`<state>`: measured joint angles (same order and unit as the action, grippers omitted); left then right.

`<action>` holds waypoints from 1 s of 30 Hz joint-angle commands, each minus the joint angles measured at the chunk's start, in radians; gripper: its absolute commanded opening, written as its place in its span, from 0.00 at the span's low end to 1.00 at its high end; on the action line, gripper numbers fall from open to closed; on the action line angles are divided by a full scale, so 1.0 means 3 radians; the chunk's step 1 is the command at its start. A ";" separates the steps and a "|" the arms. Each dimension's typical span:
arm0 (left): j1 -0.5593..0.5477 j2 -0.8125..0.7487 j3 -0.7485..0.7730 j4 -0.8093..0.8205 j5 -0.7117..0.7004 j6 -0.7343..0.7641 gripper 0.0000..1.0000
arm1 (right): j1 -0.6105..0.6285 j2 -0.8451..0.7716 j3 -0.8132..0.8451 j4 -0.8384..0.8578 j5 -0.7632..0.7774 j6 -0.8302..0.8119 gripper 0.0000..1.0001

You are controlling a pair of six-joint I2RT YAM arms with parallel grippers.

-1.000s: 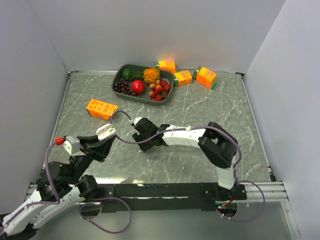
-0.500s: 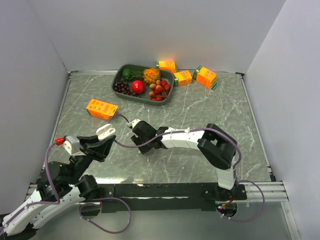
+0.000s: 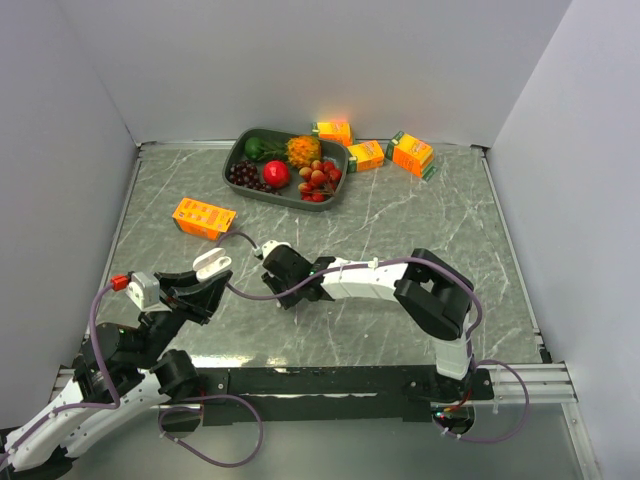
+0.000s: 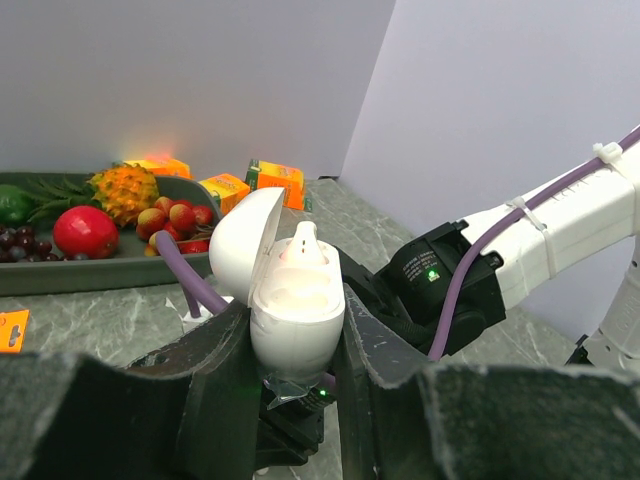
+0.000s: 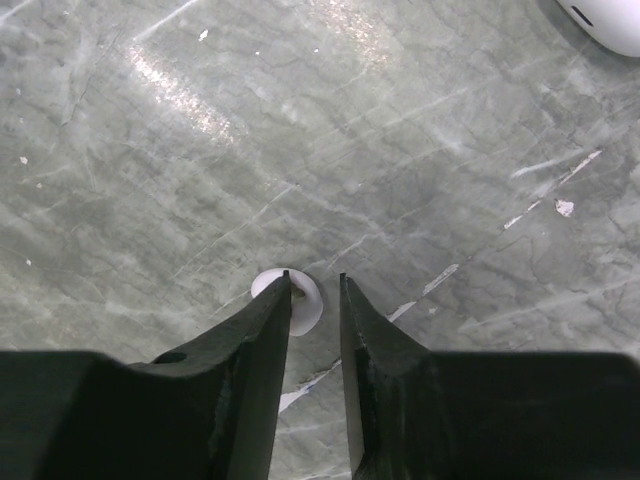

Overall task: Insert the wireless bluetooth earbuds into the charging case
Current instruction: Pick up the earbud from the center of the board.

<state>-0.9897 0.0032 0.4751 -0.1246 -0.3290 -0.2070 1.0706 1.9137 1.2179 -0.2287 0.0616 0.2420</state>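
Hidden or cut off:
- right gripper (image 5: 313, 285): the loose earbud (image 5: 304, 306) sits right at its tips on the marble. The left finger covers part of the bud and white shows on both sides of it. The jaws are narrowly apart; can't tell if they're pinching the bud or just straddling it.
- top view: the right wrist blocks most of that bud. It's toward the near edge, left of centre, below and to the right of the raised case.
- white rounded piece (image 5: 610, 20) is cropped by the corner of the right wrist view, so I can't say what it is.
- left gripper (image 4: 293, 330) is clamped on the charging case (image 4: 297, 290). Its fingers (image 4: 215, 360) hide the lower shell. The lid is open and tipped left. The case is left of centre, about midway between the near and far edges.
- seated earbud (image 4: 305, 240): only its head pokes up from the case. The second slot isn't visible.

Writing:
- orange cartons: three by the far edge (image 3: 365, 155), one nearer the left edge (image 3: 203, 217). The print is too small to read.
- fruit tray (image 3: 233, 155) at the far edge, left of centre, has no label.
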 commanded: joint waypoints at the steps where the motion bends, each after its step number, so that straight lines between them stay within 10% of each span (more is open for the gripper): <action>1: -0.0004 -0.0425 -0.0004 0.0052 0.0043 -0.0052 0.01 | 0.0103 0.0002 -0.0112 -0.0081 -0.0083 0.0047 0.30; 11: 0.0001 -0.0420 -0.0009 0.0078 0.0049 -0.0057 0.01 | 0.0103 -0.0084 -0.0168 -0.0071 -0.0052 0.0083 0.00; 30: -0.0004 -0.0410 0.0012 0.0078 0.0059 -0.0057 0.01 | 0.0098 -0.0555 -0.0260 -0.0076 0.0367 0.0165 0.00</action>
<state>-0.9897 0.0032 0.4751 -0.1211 -0.3191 -0.2081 1.0908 1.8450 1.1473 -0.2413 0.1116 0.2756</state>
